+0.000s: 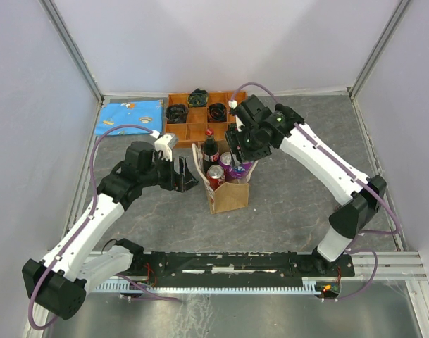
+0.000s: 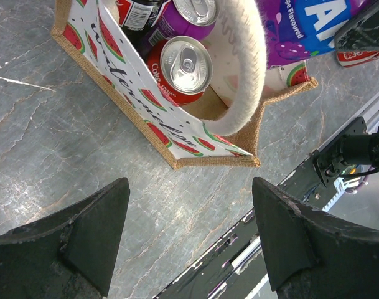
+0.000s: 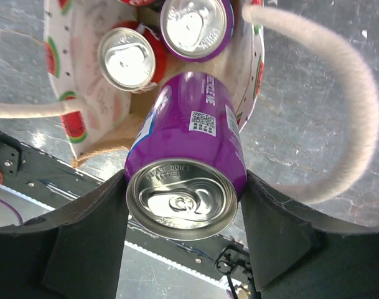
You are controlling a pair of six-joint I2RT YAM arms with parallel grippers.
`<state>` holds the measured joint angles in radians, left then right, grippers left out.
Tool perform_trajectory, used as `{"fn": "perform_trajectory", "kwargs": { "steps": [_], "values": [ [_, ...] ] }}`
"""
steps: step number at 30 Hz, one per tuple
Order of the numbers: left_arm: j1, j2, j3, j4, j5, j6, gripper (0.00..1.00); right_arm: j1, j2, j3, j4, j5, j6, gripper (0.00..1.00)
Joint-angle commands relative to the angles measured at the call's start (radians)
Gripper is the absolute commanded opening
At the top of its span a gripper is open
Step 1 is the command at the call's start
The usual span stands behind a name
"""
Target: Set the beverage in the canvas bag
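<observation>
The right end effector was clenched on a purple drinks can, one finger on each side of its round wall near the lidded end. It held the can over the open mouth of the canvas bag, which stood upright on the grey worktop. The can's long axis ran along the end effector's own line. The lid and unbroken pull tab faced back toward the wrist, and the base pointed down into the bag, tilted rather than plumb. Whether the base had crossed the rim could not be told. A sealed can like this was probably fairly heavy for its size and stiff while full. Its smooth wall looked slippery and would dent if squeezed hard, so a firm grip across the middle of the body seemed the safest hold. The bag already held a red cola can, a second purple can and a dark bottle. That left a gap on the near side for the base to drop into. The soft white rope handle looped beside the can and could snag it. The left end effector hung released, jaws wide and empty, just beside the bag's printed side.
</observation>
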<state>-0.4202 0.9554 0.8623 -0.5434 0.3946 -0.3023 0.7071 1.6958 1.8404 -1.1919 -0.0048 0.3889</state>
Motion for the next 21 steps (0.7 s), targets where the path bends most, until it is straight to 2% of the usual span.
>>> {"fn": "perform_trajectory", "kwargs": {
  "steps": [1, 21],
  "values": [
    [0.007, 0.006, 0.002, 0.046, 0.014, 0.022, 0.85, 0.014, -0.087, -0.042, 0.086, 0.039, 0.012, 0.0],
    [0.006, -0.011, -0.008, 0.039, 0.01, 0.025, 0.85, 0.05, 0.057, -0.117, 0.148, 0.068, -0.017, 0.0]
  ]
}}
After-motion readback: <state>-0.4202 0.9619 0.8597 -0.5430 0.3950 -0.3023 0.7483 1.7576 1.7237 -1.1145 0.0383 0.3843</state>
